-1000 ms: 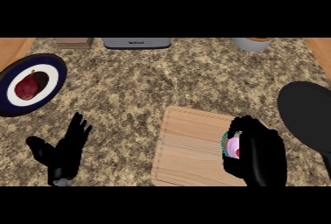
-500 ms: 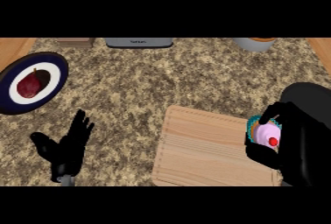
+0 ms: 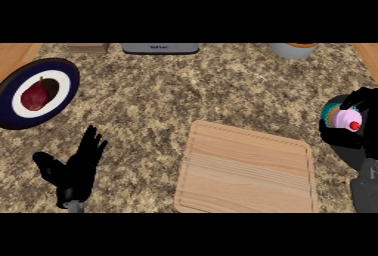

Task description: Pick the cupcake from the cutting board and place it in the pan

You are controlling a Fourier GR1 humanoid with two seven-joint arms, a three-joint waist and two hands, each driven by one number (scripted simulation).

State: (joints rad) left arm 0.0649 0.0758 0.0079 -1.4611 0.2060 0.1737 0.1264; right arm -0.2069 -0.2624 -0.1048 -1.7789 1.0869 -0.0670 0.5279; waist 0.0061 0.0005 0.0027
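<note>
Landmark: cutting board (image 3: pixel 247 172), bare on top, lying near the lower edge of the head view.

Left of the board, well apart: left hand (image 3: pixel 74 170), fingers straight and spread, pointing up, holding nothing (resting).

Right of the board, past its far-right corner: right hand (image 3: pixel 362 127), fingers curled round the cupcake (image 3: pixel 341 119), clamped on it. Pink frosting, red dot on top, teal wrapper showing at the cupcake's left side; frosting facing right and toward the camera, so probably tipped over on its side (tilt hard to judge from this steep angle).

Same spot, under and behind the hand: pan (image 3: pixel 341 145), dark, mostly hidden by the black hand and cut by the right edge of view. Cupcake appears over the pan's dark area, off the board entirely. Whether touching the pan's floor or held above it: cannot tell.

Key relation for the coming move: cupcake already inside the right hand and seemingly straight above the pan, so likely only a lowering and letting go left. Left hand far from both, no role expected.

Farther off, beyond the board and to its left: dark-rimmed plate (image 3: pixel 37 95) with a red fruit on it. At the counter's back edge, a grey appliance (image 3: pixel 160 48) and a grey bowl (image 3: pixel 293 50).
</note>
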